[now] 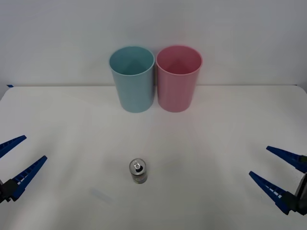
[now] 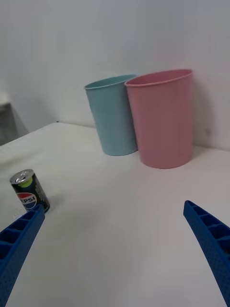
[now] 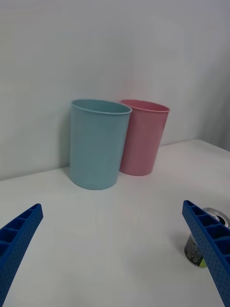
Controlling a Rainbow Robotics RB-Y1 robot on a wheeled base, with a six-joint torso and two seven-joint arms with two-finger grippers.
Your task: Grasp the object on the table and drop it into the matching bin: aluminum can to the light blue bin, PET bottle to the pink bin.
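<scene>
Broad white table (image 1: 216, 143) spreading across the front view, bearing everything else. At its far edge, against the pale wall, light blue bin (image 1: 132, 79) and pink bin (image 1: 178, 78) standing upright side by side, rims touching or all but touching, blue on the robot's left, pink on the right; both open-mouthed. Left gripper (image 1: 16, 160) raised above the near left edge of the table, blue ribbed fingers spread wide and holding nothing; right gripper (image 1: 276, 167) mirrored at the near right edge, fingers likewise parted and empty. Between the two, well apart from either and well short of the bins, aluminum can (image 1: 138, 171) upright on the table, silver top with pull tab up, dark body with a yellow-green band, untouched.
</scene>
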